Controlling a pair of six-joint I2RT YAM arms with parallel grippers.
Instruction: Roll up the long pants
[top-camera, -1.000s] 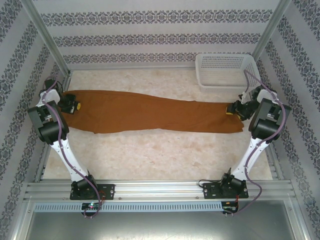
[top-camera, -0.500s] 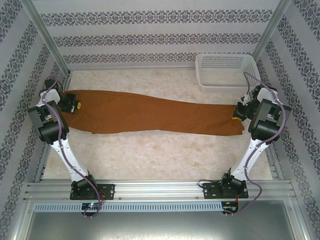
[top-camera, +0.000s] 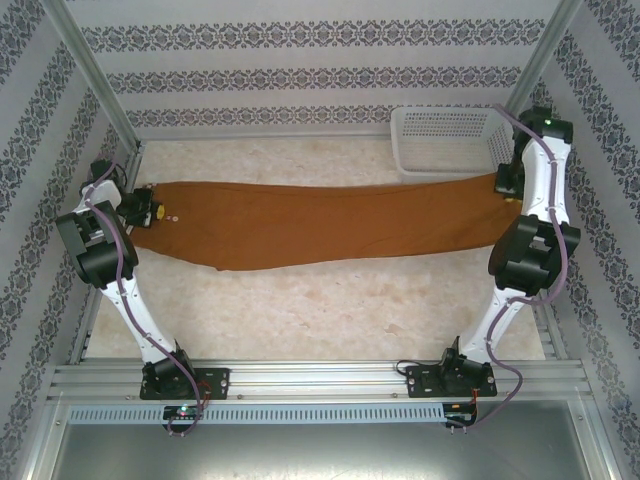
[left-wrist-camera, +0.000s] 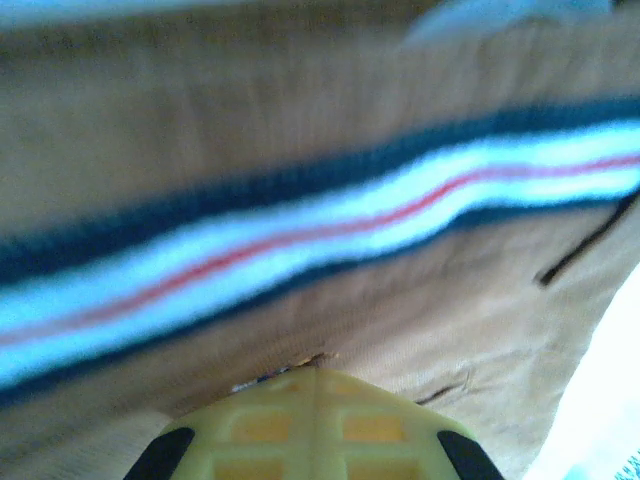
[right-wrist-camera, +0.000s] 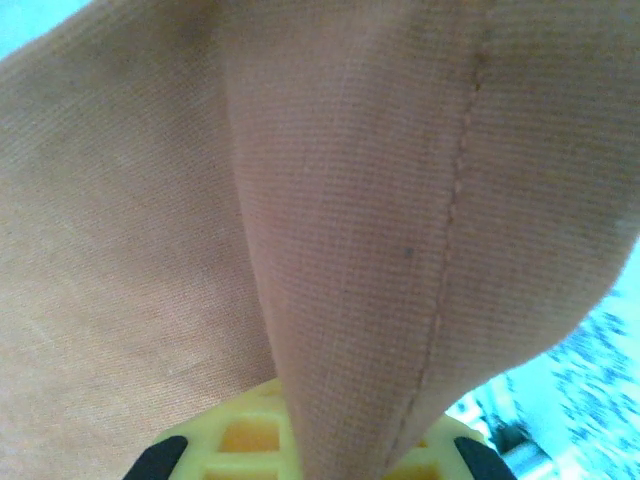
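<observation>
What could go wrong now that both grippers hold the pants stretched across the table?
1. The right gripper pinches just a fold of the long pants; more tension against the left gripper may pull it free.
2. That end sits right beside the white basket, so it could snag or shove it.
3. The cloth's near edge bows unevenly, so a roll may start crooked.

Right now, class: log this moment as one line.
left hand: shut on long pants waistband | right hand: shut on leg end, by white mesh basket | rolling: not started

Matt woven cloth long pants (top-camera: 320, 222); perforated plastic basket (top-camera: 450, 140).
</observation>
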